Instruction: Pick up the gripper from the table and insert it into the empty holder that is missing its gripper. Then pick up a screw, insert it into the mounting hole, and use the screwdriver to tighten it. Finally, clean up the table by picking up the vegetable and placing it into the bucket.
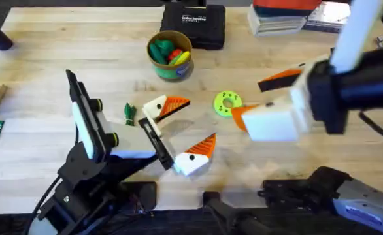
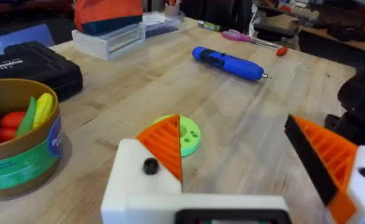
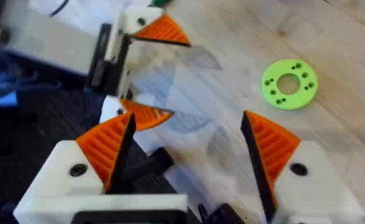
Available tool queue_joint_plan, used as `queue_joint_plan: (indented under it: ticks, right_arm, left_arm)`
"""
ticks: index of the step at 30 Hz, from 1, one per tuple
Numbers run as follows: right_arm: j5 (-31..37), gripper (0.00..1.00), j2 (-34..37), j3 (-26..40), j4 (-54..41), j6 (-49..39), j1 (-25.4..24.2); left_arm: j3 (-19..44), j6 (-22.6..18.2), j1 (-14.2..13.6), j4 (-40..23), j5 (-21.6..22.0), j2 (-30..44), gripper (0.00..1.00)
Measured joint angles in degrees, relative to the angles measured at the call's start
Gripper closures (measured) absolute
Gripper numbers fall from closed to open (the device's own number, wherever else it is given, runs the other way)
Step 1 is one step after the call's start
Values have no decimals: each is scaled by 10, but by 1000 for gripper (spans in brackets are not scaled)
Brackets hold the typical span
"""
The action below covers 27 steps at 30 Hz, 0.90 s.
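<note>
Screwdriver [image 2: 230,63], blue pen-shaped plastic body with thin metal tip, lies flat on the wooden desk [image 2: 276,124], well ahead of the left end effector [image 2: 257,168], whose orange-padded fingers stand wide and empty. Judged light, rigid, smooth, apt to roll; best gripped mid-barrel, across its length. Right end effector [image 3: 189,155] also wide, empty, with the lime-green holed disc [image 3: 289,84] just beyond it. Overhead shows the small dark-green toy vegetable [image 1: 129,114] beside the left end effector, yellow-olive bucket [image 1: 170,55] farther out.

Bare table btwn hands; green disc [image 1: 227,103] nearby.
</note>
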State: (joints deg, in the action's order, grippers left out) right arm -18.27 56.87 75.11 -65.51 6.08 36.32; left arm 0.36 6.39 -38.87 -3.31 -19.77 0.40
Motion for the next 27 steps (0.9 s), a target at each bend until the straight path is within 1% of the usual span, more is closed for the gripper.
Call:
queue_joint_plan:
  ticks: [3,8,9,10,12,14,15,16,18,23,27]
  right_arm:
    - [-32,7,-18,0,-23,-58,-1]
    - [-64,9,-19,-1,-33,-133,-1]
    - [-67,7,-18,-2,-33,-141,-1]
    - [-69,9,-17,-2,-35,-148,-1]
    - [-72,9,-13,-2,-35,-159,-1]
    - [-75,8,-7,-2,-35,-171,-1]
    - [-75,8,-2,-2,-35,-177,-1]
    - [-75,8,2,-2,-35,-182,-1]
    - [-75,8,11,-2,-35,-187,-1]
    - [-73,8,42,-2,-35,-195,-1]
    - [-50,7,76,-2,-34,-196,-17]
  left_arm:
    - [0,0,0,0,0,0,9]
    - [0,0,0,0,0,0,9]
    - [0,0,0,0,0,0,36]
    - [0,1,0,0,0,0,153]
    - [0,-2,0,0,0,0,430]
    - [0,-2,0,0,0,0,741]
    - [0,-2,0,0,0,0,913]
    - [0,-4,0,0,0,0,977]
    - [0,-4,0,0,0,0,994]
    - [0,-4,0,0,0,0,995]
    - [0,-4,0,0,0,0,995]
